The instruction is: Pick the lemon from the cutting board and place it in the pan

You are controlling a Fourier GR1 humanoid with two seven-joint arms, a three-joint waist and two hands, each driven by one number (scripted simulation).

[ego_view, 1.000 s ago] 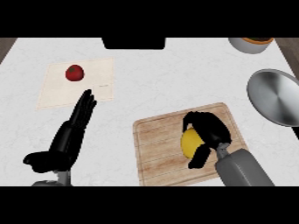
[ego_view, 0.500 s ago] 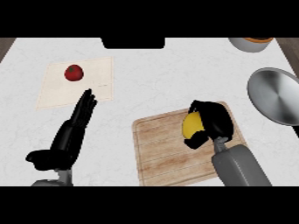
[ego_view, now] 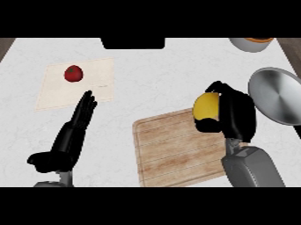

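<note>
Fingers of the right hand (ego_view: 234, 116) are curled round the lemon (ego_view: 206, 106), with the thumb on its near side; the fruit is carried at the far right corner of the cutting board (ego_view: 172, 149), between the board and the pan (ego_view: 284, 95). Left hand (ego_view: 75, 129) rests to the left of the board, fingers straight, holding nothing.

Handling notes, as judgement:
- Lemon: light, stiff, not fragile.
- Skin: smooth and rounded, so it may roll or slip in the grasp.
- Best hold: across the widest part, fingers on one side and thumb opposite, as it appears now.
- Pan: lies just right of the lemon; a low release should limit rolling
</note>
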